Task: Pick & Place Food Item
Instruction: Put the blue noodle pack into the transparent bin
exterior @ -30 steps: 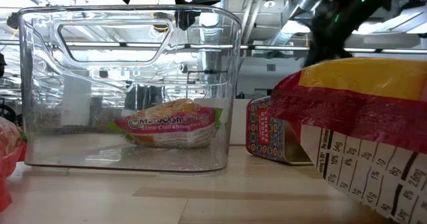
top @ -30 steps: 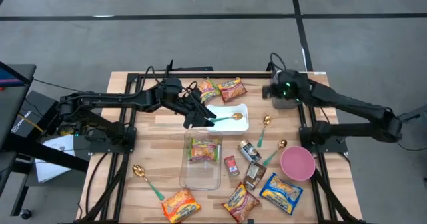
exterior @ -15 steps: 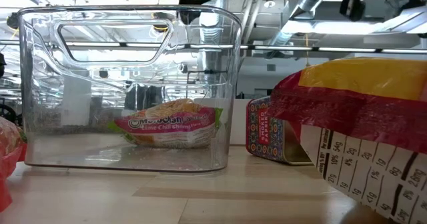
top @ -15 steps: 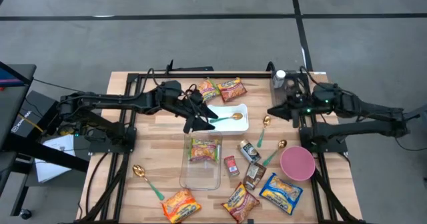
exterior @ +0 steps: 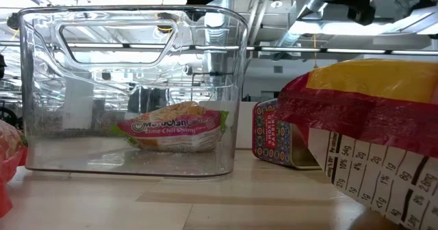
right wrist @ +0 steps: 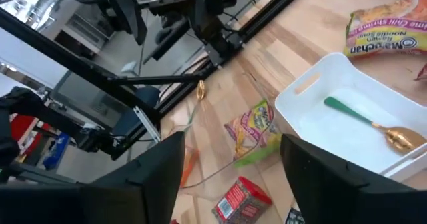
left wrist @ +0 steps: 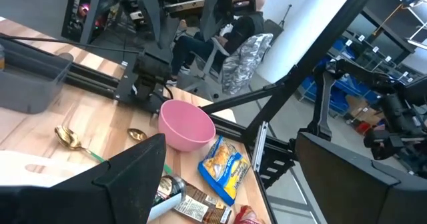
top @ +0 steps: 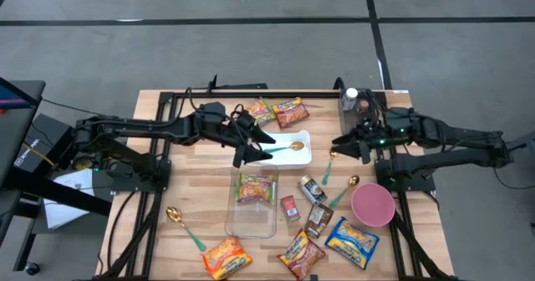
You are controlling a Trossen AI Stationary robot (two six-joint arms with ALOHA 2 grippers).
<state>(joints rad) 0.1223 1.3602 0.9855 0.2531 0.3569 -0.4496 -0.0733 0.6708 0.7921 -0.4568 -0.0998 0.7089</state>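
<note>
Noodle packet (top: 255,187) in clear bin (top: 251,222), seemingly well apart from right end effector (top: 338,142).

Wooden slatted table (top: 201,181) seen from straight above. Left gripper (top: 248,147) over the left edge of a white rectangular tray (top: 303,154), fingers spread; inside the tray, a gold spoon with a green handle (top: 284,147). Below it, a clear plastic rectangular bin (top: 252,201) holding one noodle packet (top: 254,188). Right gripper (top: 344,144) parted, above a second gold spoon (top: 332,155), right of the tray. Round pink bowl (top: 372,204) near the right edge.
</note>
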